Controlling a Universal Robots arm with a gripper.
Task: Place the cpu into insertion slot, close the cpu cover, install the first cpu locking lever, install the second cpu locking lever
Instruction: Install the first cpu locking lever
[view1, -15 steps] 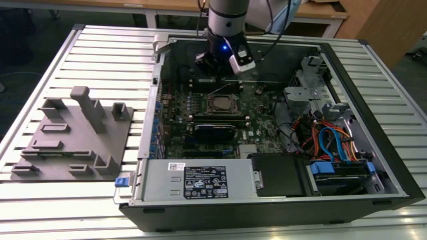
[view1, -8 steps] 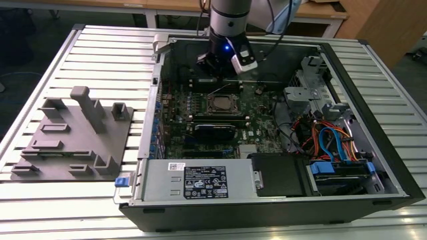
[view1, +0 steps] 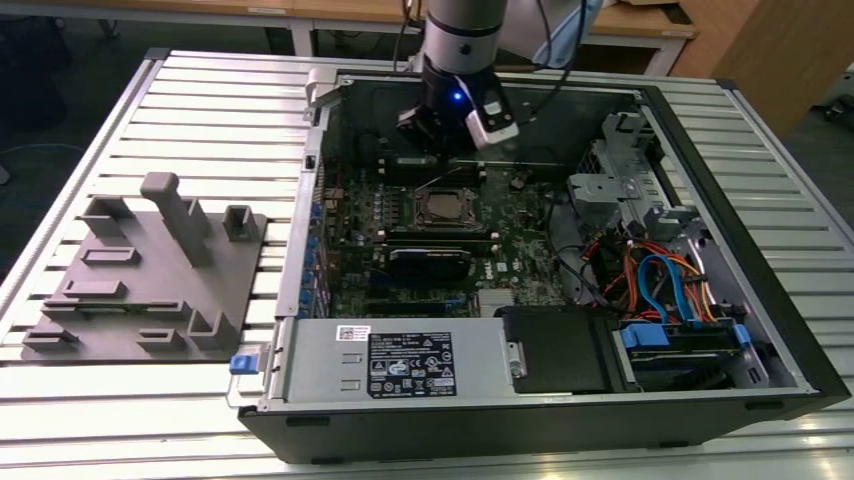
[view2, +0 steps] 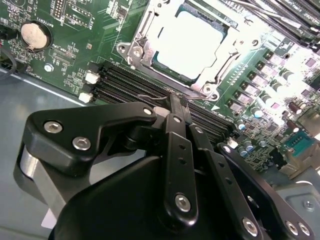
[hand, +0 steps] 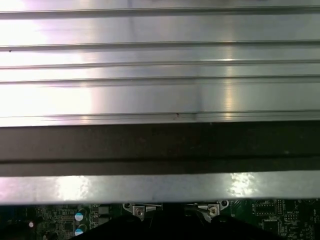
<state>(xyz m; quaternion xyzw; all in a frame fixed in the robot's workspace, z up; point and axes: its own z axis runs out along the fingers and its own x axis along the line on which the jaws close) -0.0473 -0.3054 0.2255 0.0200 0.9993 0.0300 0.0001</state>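
The cpu (view2: 187, 42) sits seated in the insertion slot (view2: 150, 60) on the green motherboard (view2: 75, 30), its pale metal top showing through the window of the cpu cover (view2: 212, 72), which lies flat around it in the second wrist view. In the exterior view the same socket (view1: 445, 207) sits near the middle of the board inside the open computer case (view1: 787, 330), which rests on the ribbed metal worktop (view1: 200, 100).

So steps 1 and 2 look done; the work in hand appears to be the locking levers. A thin wire lever (view1: 437, 181) seems to stand raised off the socket's far edge, so at least 1 lever is likely not yet latched, though I cannot tell its exact position.

The end effector (view2: 179, 100) hangs just beside the socket on the side of the long black memory slots (view2: 130, 82), its 2 black fingers (view2: 175, 107) pressed together with nothing between them. In the exterior view it (view1: 454, 125) hovers over the board's far part, just beyond the socket.

Seating a lever would call for pushing the thin wire down and sideways under its retaining hook, with the tip placed precisely, since the memory slots and small capacitors (view2: 250, 145) crowd close by.

A grey fixture tray (view1: 147, 270) lies on the worktop at the exterior view's left, well apart from the case.
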